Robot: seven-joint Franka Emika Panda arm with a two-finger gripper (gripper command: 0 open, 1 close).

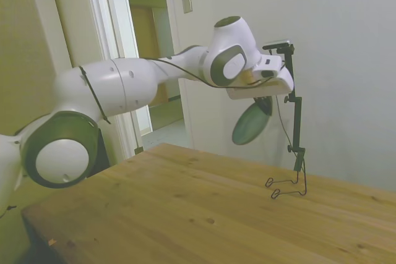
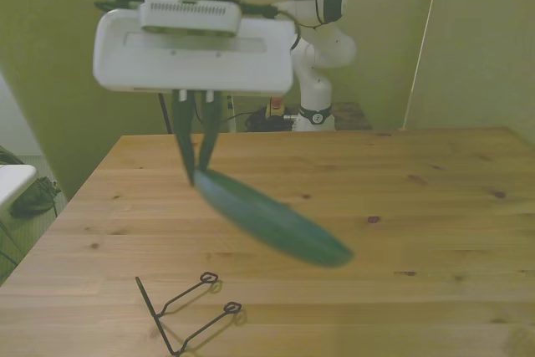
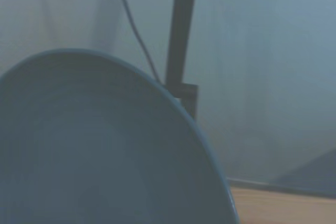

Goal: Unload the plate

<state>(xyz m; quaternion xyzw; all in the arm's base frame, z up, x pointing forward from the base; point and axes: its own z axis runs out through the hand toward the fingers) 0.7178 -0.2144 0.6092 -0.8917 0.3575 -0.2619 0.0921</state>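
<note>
The claw [image 2: 197, 175] is gripping the plate [image 2: 272, 221] by its rim, holding it tilted high above the tabletop [image 2: 418, 198]. It is clear of the wire stand [image 2: 188, 311]. Lowering should be slow, keeping the rim pinch firm.

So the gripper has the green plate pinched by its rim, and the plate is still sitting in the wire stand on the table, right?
Not quite. The gripper does pinch the green plate by its rim, but the plate hangs in the air, clear of the table. The wire stand sits empty below it. The front view shows this, and the side view confirms it.
</note>
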